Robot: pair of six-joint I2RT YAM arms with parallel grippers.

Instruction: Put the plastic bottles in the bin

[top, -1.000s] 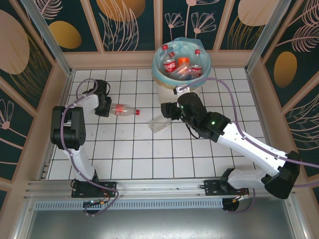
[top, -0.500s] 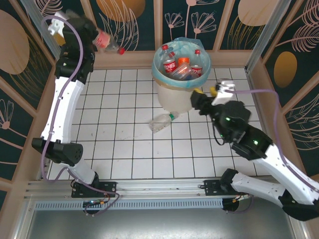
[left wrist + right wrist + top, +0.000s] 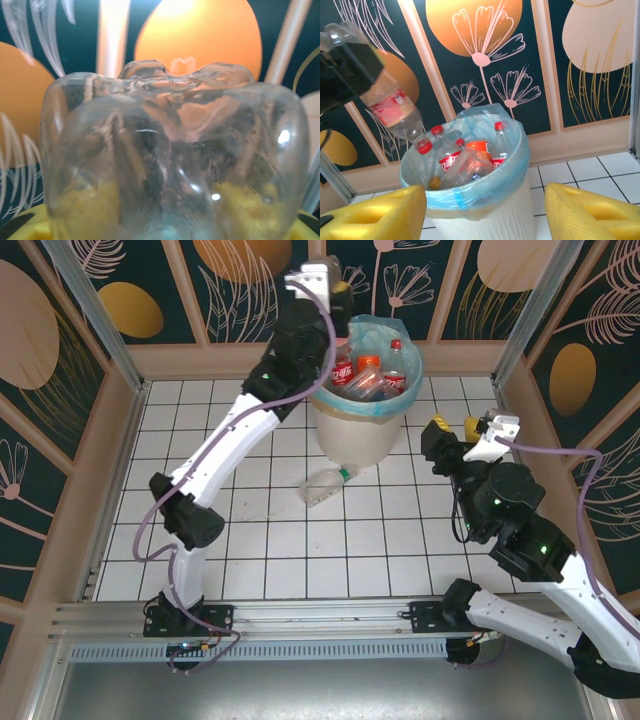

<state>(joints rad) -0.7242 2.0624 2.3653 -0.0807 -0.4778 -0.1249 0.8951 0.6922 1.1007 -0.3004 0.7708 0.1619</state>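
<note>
Above the bin's (image 3: pixel 490 220) left rim, the left end effector (image 3: pixel 347 72) pinched the held bottle (image 3: pixel 395 112) by its base end. The bottle was tilted with its red cap pointing down into the opening. That pose suited a drop: cap-first and inside the rim, the bottle should slide in among the others rather than bounce off the edge. In the left wrist view the held bottle's clear moulded base (image 3: pixel 175 160) sat right against the lens, which fitted a grip taken low on the body so that the neck led.

The bin stood at the far edge of the desk (image 3: pixel 250 540), lined with a blue-green bag (image 3: pixel 470 197) folded over its rim. Several bottles (image 3: pixel 365 375) already lay in it, mostly red-capped and red-labelled, with one orange one among them. They lay piled at angles, so there looked to be room for more.

The right end effector (image 3: pixel 453 426) hung to the right of the bin, well apart from it. Its yellow pads (image 3: pixel 375 215) were spread and nothing lay between them. It faced the bin, which probably kept it clear of the left arm's reach across.

One stray bottle (image 3: pixel 325 485), clear with a green cap, lay on its side on the desk just in front of the bin's foot. It had not yet been put in, and it lay between the two arms, so either could plausibly have reached it.
</note>
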